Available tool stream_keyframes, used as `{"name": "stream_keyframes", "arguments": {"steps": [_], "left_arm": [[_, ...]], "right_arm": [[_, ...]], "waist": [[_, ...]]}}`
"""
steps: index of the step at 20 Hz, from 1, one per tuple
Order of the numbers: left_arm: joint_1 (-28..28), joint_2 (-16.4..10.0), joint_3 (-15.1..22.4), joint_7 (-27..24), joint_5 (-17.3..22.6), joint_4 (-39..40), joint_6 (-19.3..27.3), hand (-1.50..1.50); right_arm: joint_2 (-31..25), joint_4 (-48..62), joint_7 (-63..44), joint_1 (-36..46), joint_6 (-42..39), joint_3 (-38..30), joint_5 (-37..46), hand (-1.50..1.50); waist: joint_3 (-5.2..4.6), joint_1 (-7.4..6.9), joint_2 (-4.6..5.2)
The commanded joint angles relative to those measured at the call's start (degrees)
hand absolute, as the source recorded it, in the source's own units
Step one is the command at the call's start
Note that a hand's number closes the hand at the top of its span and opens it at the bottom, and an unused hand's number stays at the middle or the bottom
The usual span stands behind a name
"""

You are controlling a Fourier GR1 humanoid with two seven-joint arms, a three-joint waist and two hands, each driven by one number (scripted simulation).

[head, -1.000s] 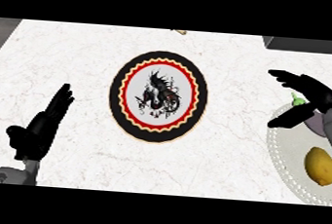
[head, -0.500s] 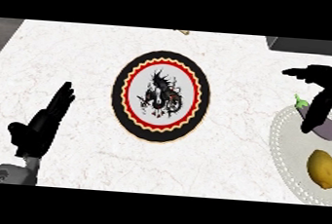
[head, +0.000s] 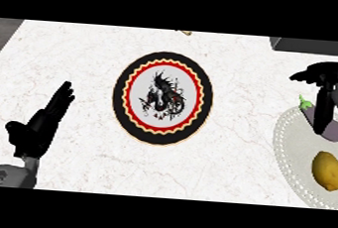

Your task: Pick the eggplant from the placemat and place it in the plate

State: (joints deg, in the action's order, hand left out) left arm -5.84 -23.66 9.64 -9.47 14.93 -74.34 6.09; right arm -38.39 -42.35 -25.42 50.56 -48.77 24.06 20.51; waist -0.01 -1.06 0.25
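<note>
The purple eggplant (head: 336,130) with a green stem lies on the white placemat (head: 285,144) at the right edge, its stem towards the placemat's far rim. My right hand (head: 326,89) hovers over it, open, with straight fingers that point down across the eggplant and hide part of it. I cannot tell whether the fingertips touch it. The round plate (head: 162,98), black-rimmed with a red and white pattern, lies in the middle of the counter with nothing on it. My left hand (head: 42,125) rests open at the lower left, fingers up.
A yellow lemon (head: 328,170) lies on the same placemat, nearer than the eggplant. A dark block (head: 312,46) stands at the far right corner. A small tan object (head: 183,32) peeks in at the counter's far edge.
The right hand has uncurled and drawn back towards the far right. The eggplant lies on the placemat, as before. The left hand has stayed put.
</note>
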Motion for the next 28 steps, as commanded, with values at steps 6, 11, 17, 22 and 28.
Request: {"name": "stream_keyframes", "arguments": {"steps": [6, 11, 17, 22, 28], "left_arm": [[-1.3, 0.2, -3.1, -3.1, -0.6, 4.9, -3.7, 0.0], [0.9, 3.2, -1.3, 3.0, -3.5, -3.7, 0.9, 0.0], [-1.0, 3.0, -3.2, 3.8, -3.5, -0.7, -2.5, 0.0], [4.1, 4.5, -3.5, -0.7, -4.9, -2.9, -2.4, 0.0], [1.2, 4.9, -4.7, 1.5, -5.3, -1.2, -2.8, 0.0]], "right_arm": [[1.1, 9.0, 6.6, 1.7, -1.1, 4.5, 11.3, -1.5], [2.8, 10.2, 8.7, -1.8, -0.8, 3.6, 14.5, -1.5], [3.9, 16.2, 14.5, -0.2, 2.2, 4.2, 20.7, -1.5], [2.3, 17.9, 18.4, -3.0, 7.2, 4.7, 25.0, -1.5], [7.8, 22.6, 20.4, -2.1, 3.8, 3.3, 25.5, 1.5]], "waist": [[0.02, -0.17, 0.27], [0.05, 0.22, -0.1], [0.06, -0.06, 0.15], [0.05, 0.08, 0.0], [0.04, 0.12, 0.02]]}}
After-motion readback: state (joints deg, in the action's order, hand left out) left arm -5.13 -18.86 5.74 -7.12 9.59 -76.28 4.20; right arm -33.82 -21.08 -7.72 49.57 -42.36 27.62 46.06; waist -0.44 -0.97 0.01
